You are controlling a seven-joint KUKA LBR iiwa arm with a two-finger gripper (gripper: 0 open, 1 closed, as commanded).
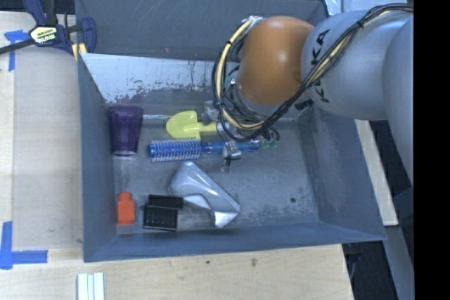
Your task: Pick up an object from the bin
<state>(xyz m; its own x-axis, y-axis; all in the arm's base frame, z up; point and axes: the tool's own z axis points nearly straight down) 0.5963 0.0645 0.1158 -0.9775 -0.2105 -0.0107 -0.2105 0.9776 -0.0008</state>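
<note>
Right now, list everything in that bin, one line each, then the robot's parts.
cup: one, purple, left side
scoop: one, yellow, middle, behind the brush
brush: one, blue, middle, lying crosswise
folded sheet: one, grey-white, front middle
box: one, black, front left
block: one, orange, left of the box
bin: one, grey
arm: one, silver, orange cover, from the right
gripper: one, at the brush's handle end

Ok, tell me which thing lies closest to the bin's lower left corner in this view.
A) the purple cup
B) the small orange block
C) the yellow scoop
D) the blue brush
B: the small orange block sits right by the bin's lower left corner, beside the black box, while the purple cup lies farther up the left side.
</note>
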